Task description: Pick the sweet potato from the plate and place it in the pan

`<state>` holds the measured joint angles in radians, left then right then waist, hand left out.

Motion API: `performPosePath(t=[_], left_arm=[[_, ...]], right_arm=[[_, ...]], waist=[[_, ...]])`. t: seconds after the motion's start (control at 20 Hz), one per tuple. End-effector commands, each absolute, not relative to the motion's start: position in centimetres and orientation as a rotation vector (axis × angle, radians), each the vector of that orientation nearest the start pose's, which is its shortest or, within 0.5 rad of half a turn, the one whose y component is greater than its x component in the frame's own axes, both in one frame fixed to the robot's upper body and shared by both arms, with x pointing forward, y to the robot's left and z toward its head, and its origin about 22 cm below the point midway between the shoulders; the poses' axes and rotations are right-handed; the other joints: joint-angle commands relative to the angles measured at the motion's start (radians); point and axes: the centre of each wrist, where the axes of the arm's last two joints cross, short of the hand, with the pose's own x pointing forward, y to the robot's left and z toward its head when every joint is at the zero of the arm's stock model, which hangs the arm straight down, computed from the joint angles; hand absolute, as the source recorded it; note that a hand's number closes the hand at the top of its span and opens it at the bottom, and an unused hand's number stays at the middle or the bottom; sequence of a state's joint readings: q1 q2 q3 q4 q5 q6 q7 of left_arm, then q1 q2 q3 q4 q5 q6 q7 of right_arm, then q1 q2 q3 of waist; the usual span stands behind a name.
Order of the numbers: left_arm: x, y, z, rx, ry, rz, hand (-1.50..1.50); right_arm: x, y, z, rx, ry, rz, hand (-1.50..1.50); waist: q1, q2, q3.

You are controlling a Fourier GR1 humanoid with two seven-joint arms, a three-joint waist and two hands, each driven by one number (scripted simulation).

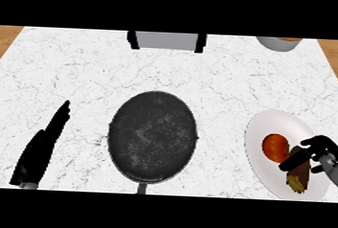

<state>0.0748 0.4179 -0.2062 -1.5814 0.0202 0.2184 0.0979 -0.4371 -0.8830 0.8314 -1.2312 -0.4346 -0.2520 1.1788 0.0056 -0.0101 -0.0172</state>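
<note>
The right hand point(317, 153) is curling over the plate point(267, 124), touching the sweet potato point(275, 146). Left of the pan point(153, 136), the left hand point(41, 146) is lying flat, fingers straight.

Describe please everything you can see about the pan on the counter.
The pan is round, dark grey to black, with a speckled, worn-looking inner surface, like cast iron. It lies flat on the white marble counter, near the middle, and holds nothing. Its short handle points toward the robot at the lower edge. Neither hand touches it; the plate lies apart to its right.
</note>
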Motion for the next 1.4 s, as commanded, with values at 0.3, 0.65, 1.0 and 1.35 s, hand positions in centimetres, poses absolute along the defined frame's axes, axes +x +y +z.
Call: performPosePath(t=[0.3, 0.65, 1.0, 1.35], left_arm=[[22.2, 28.8, 1.1, 0.337, -1.385, -0.263, 0.0], [21.9, 28.6, 1.1, 0.32, -1.37, -0.258, 0.0], [21.4, 28.3, 1.3, 0.343, -1.354, -0.239, 0.0], [21.9, 28.9, 1.1, 0.354, -1.37, -0.246, 0.0]], right_arm=[[28.6, -30.5, 0.7, -0.618, -0.062, 0.229, 1.5], [25.4, -26.2, 2.3, -0.656, -0.443, 0.769, 1.5], [24.3, -25.2, 7.3, -0.925, -0.932, 1.03, 1.5], [24.6, -22.6, 13.3, -1.105, -1.474, 0.998, 1.5]], waist=[[-0.004, 0.01, 0.017], [0.0, 0.001, 0.016], [-0.025, -0.011, 0.016], [-0.025, -0.002, 0.017]])
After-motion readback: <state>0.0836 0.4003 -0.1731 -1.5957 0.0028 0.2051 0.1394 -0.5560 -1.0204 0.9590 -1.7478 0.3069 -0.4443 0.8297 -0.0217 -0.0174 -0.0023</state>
